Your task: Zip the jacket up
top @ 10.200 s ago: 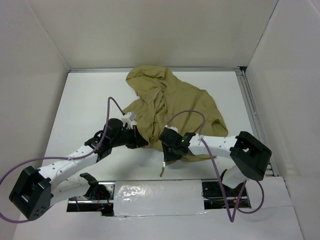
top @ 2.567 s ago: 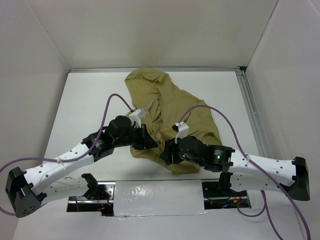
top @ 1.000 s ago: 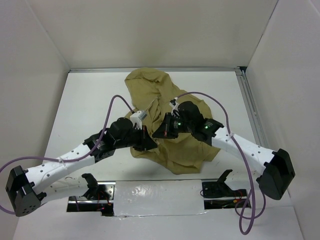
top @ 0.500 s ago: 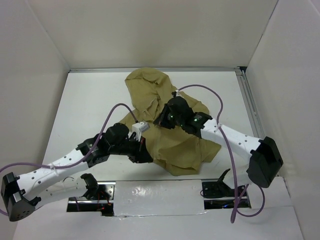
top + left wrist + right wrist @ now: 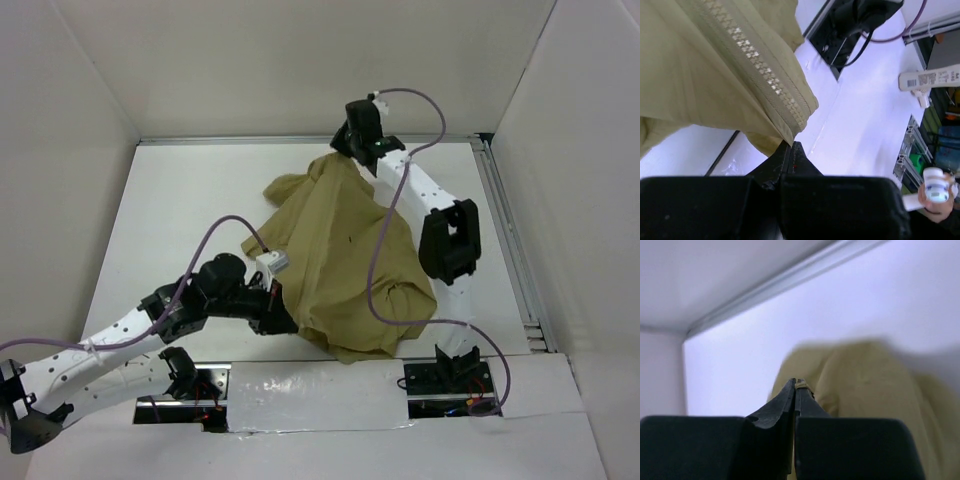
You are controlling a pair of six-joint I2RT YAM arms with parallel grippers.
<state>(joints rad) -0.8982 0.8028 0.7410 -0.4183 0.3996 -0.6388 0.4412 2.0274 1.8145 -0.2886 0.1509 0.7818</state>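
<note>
Two grips we see on jacket (image 5: 345, 250): left hand (image 5: 288, 322) closed on bottom hem beside zipper (image 5: 757, 75) end, near front of surface (image 5: 180, 200); right hand (image 5: 342, 152) closed on scrap of fabric by far edge. Jacket spread between them, right of centre.

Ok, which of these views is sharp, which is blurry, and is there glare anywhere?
Left wrist: sharp, the zipper teeth on the jacket crisp, its fingers a dark silhouette. Right wrist: soft, the jacket blurred. Top external: even light, glare on the shiny strip at the near edge.
</note>
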